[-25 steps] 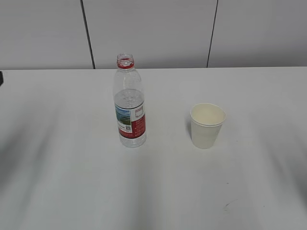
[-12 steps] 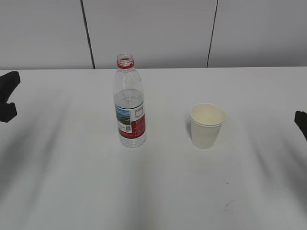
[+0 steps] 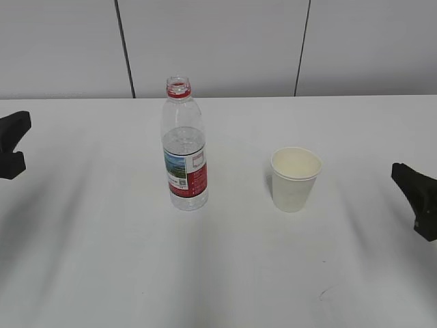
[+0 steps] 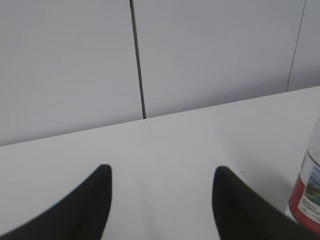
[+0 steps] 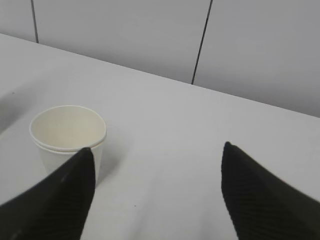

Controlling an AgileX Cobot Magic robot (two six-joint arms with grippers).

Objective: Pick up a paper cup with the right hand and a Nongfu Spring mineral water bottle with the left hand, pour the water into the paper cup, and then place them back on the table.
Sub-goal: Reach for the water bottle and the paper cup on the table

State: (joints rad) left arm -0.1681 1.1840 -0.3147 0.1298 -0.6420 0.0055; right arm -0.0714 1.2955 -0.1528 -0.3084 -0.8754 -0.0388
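The Nongfu Spring bottle point(image 3: 184, 147) stands upright, uncapped, on the white table point(image 3: 218, 273), left of centre. The cream paper cup point(image 3: 295, 179) stands upright to its right. My left gripper point(image 3: 13, 146) is open and empty at the far left edge, well apart from the bottle. In the left wrist view the left gripper point(image 4: 161, 172) shows spread fingers, and the bottle's label edge point(image 4: 307, 192) is at the right. My right gripper point(image 3: 415, 198) is open and empty at the far right edge. In the right wrist view the right gripper point(image 5: 157, 150) is open, with the cup point(image 5: 67, 135) beyond its left finger.
A grey panelled wall point(image 3: 218, 48) with dark vertical seams stands behind the table's far edge. A faint dark scuff point(image 3: 322, 294) marks the table near the front right.
Both grippers have come into the exterior view from the sides: the left at the far left edge, the right further inward from the right edge. Bottle and cup have not moved.
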